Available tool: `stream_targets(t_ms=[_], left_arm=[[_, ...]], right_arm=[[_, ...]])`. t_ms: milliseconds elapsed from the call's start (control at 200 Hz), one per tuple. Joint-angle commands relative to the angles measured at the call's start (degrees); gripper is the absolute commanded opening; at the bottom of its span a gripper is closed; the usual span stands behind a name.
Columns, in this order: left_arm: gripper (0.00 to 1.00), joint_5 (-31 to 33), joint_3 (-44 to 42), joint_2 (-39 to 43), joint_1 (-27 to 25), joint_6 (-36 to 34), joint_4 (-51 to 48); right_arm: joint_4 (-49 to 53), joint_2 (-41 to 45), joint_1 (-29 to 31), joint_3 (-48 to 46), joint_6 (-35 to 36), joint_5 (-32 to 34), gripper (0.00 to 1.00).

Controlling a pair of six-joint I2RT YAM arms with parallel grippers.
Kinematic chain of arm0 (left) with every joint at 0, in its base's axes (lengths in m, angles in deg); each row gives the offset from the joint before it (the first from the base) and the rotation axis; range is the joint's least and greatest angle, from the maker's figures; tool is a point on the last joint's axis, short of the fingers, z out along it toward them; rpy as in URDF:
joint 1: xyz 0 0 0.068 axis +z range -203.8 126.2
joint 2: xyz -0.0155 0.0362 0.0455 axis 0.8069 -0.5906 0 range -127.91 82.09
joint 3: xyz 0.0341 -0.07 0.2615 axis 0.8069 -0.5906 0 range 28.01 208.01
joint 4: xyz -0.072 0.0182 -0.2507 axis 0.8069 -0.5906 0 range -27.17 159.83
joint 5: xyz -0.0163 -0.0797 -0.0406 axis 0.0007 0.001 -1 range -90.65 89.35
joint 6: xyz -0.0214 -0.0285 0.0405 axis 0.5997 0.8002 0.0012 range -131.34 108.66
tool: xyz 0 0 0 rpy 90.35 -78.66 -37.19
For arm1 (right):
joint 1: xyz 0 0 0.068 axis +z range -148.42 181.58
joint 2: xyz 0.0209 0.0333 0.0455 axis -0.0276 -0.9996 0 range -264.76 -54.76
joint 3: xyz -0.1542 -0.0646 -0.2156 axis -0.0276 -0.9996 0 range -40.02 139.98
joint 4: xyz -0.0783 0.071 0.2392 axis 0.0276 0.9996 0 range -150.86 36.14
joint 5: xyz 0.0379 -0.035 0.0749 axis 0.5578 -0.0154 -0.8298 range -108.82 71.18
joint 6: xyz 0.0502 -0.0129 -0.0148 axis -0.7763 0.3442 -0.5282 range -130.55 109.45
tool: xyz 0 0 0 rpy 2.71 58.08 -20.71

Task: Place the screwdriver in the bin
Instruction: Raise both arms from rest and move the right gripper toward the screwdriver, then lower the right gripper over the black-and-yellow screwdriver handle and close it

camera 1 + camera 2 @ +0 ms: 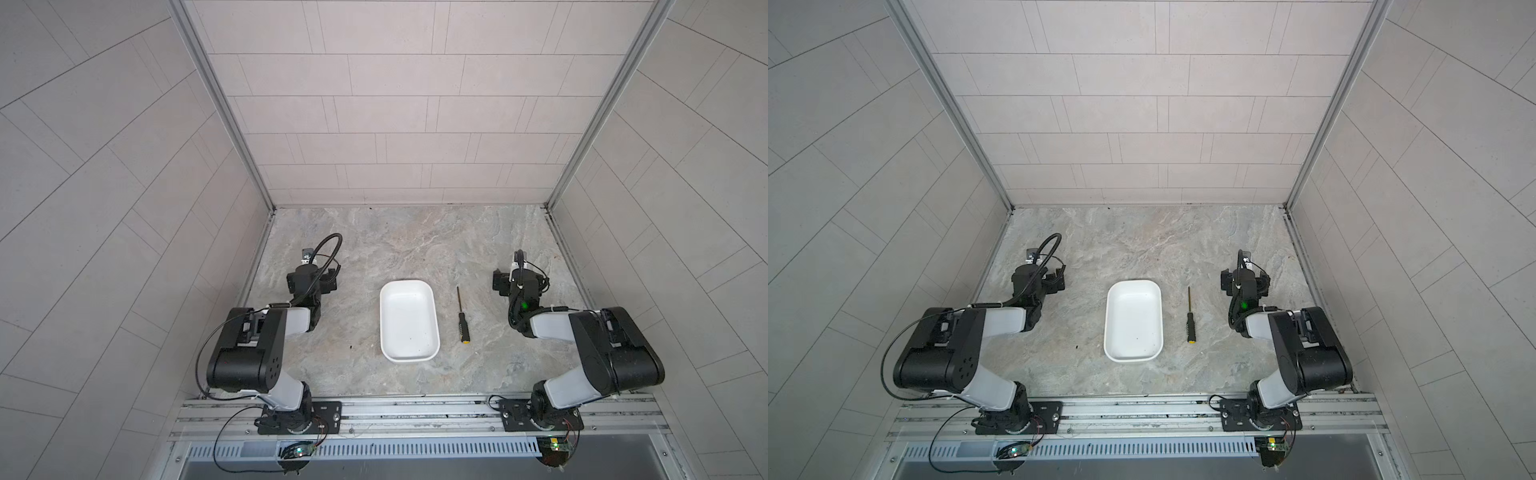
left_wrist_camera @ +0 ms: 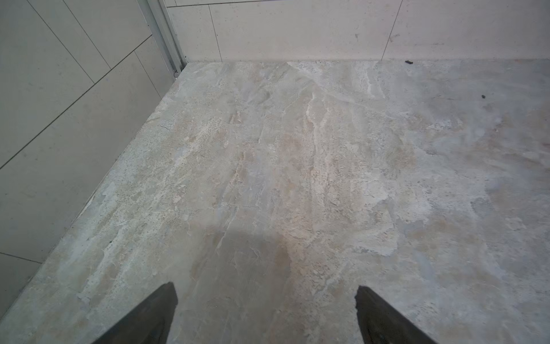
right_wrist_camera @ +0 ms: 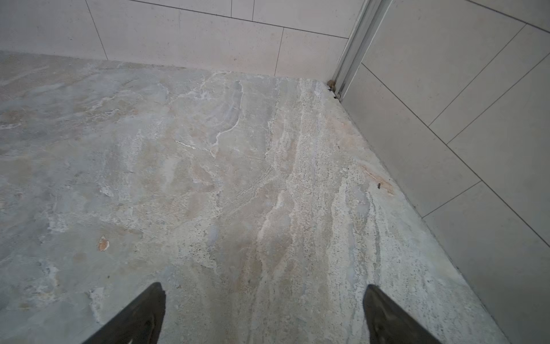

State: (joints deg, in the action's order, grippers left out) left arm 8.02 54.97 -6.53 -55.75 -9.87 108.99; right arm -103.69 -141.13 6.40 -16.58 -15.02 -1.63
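Note:
The screwdriver [image 1: 462, 318] [image 1: 1190, 318] lies flat on the stone tabletop just right of the bin, its thin shaft pointing to the back wall and its yellow end cap toward the front. The bin [image 1: 409, 328] [image 1: 1133, 328], a shallow white tray, sits mid-table with nothing in it. My left gripper [image 1: 312, 277] [image 2: 266, 290] hovers left of the bin, open, with only bare stone between its fingers. My right gripper [image 1: 518, 279] [image 3: 265, 289] hangs right of the screwdriver, also open and holding nothing. Neither wrist view shows the screwdriver or the bin.
Tiled walls close the table on the left, right and back, with metal corner posts [image 1: 220, 104]. An aluminium rail [image 1: 415, 411] carrying both arm bases runs along the front edge. A few small dark specks [image 2: 408, 62] lie near the back wall.

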Motion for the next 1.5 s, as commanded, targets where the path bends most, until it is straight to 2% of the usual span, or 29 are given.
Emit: stream_targets(t_ms=[0,546,621,671,726,771,851,986,1101,1161,1236,1341,1491], left_arm=[[1.0,0.3,-0.8,0.7,0.0,-0.1,1.3],[1.0,0.3,-0.7,0.7,-0.1,-0.1,1.2],[1.0,0.4,-0.9,1.2,-0.1,0.0,1.5],[1.0,0.4,1.0,2.5,-0.1,-0.1,-2.7],[1.0,-0.2,5.3,5.2,-0.2,0.1,-12.3],[1.0,0.8,10.2,7.1,-0.3,1.8,-24.1],[1.0,0.3,14.1,10.1,-0.8,4.4,-34.8],[1.0,-4.3,12.6,17.8,-2.9,11.6,-42.7],[1.0,-9.9,7.9,24.9,-5.6,18.7,-44.5],[1.0,-11.3,5.8,27.7,-8.2,20.9,-45.0],[1.0,-10.2,4.3,30.4,-13.0,23.0,-47.6],[1.0,-10.2,2.4,32.8,-18.1,25.8,-50.1],[1.0,-9.0,-1.3,37.5,-23.4,29.2,-52.0]], right_arm=[[0.3,-0.2,-0.1,0.8,0.5,0.4,0.99],[0.7,-0.3,-0.4,1.1,0.4,-0.4,0.99],[0.4,-0.1,-0.4,0.8,0.4,-0.3,0.96],[0.6,0.2,-0.3,0.9,0.8,0.1,0.95],[8.7,2.8,0.2,4.4,0.7,1.3,0.93],[18.9,5.1,0.2,8.9,0.6,1.4,0.89],[30.8,7.8,0.4,16.5,-0.3,1.9,0.88],[53.5,10.7,0.9,26.8,-4.7,-4.4,0.88],[68.7,12.1,3.8,31.8,-9.4,-10.3,0.87],[74.5,13.0,7.0,33.1,-12.7,-12.2,0.86],[80.3,14.0,11.8,33.4,-16.3,-14.2,0.85],[84.7,16.2,18.5,30.9,-19.8,-15.0,0.85],[85.1,21.6,21.2,23.8,-25.0,-17.7,0.84]])
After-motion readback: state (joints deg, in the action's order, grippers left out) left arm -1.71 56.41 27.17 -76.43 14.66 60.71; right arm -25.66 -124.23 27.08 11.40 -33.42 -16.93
